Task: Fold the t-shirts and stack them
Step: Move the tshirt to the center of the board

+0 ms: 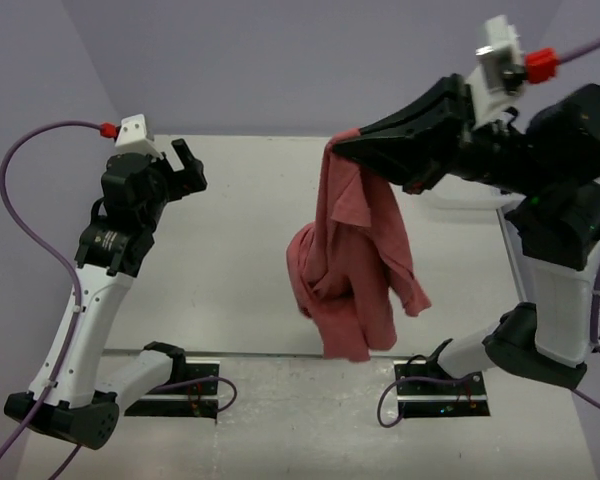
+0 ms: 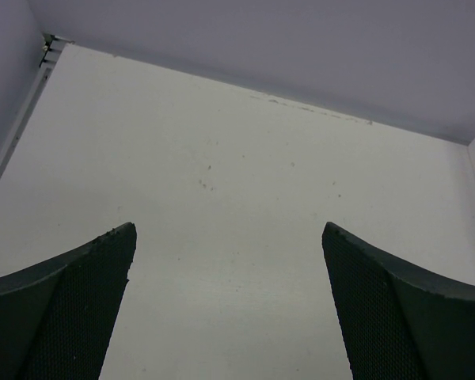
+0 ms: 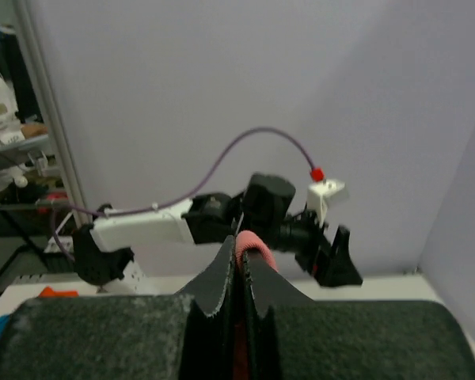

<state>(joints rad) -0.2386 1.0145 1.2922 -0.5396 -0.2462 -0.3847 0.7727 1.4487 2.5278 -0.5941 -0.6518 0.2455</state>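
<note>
A brick-red t-shirt [image 1: 352,250] hangs in a crumpled drape above the middle of the table, its lower end near the front edge. My right gripper [image 1: 338,141] is shut on the t-shirt's top edge, holding it high. In the right wrist view a pink-red fold of the t-shirt [image 3: 255,245] curls out between the closed fingers of the right gripper [image 3: 241,247]. My left gripper [image 1: 187,165] is raised over the table's left side, well apart from the cloth. In the left wrist view the left gripper [image 2: 229,237] stands wide open with only bare table between its fingers [image 2: 79,301].
The white table [image 1: 230,260] is walled by lilac panels at the back and sides. Part of a white basket [image 1: 470,195] shows under the right arm at the far right. In the right wrist view the left arm [image 3: 222,222] stands opposite, with a person at far left.
</note>
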